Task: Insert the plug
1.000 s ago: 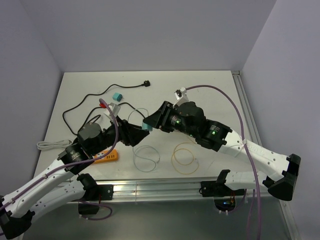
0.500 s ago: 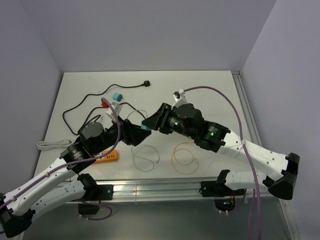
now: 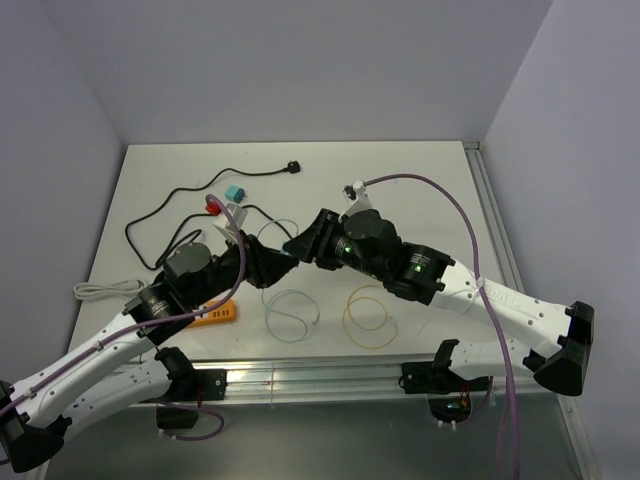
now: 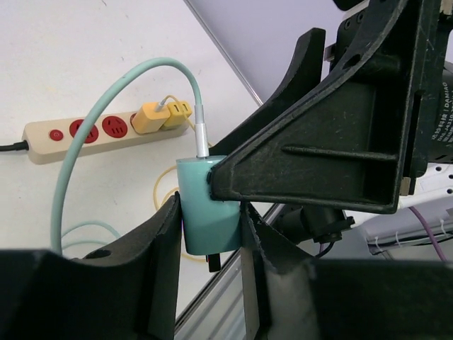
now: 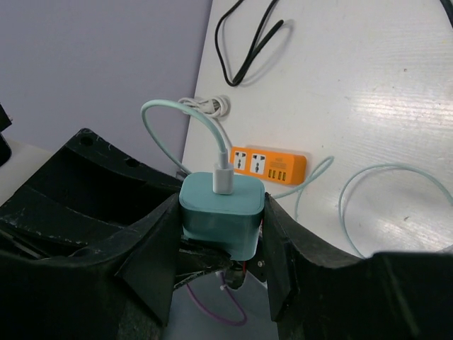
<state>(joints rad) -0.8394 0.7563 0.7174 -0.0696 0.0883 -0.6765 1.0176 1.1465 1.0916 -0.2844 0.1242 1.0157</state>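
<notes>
Since the earlier frame, the left gripper (image 4: 209,230) has narrowed its jaws onto the teal plug (image 4: 207,207). The plug hangs in mid-air at the centre of the top view, above the table (image 3: 420,190). The right gripper (image 5: 221,237) also clamps the plug body. Confirm the left grip is firm and square before the right releases. Then carry the plug toward the orange power strip (image 3: 214,314), lower left.

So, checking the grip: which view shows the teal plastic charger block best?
Right wrist: the teal plastic charger block sits centred, with its whole top face visible. Left wrist shows one side, partly covered; top external shows only a sliver.
</notes>
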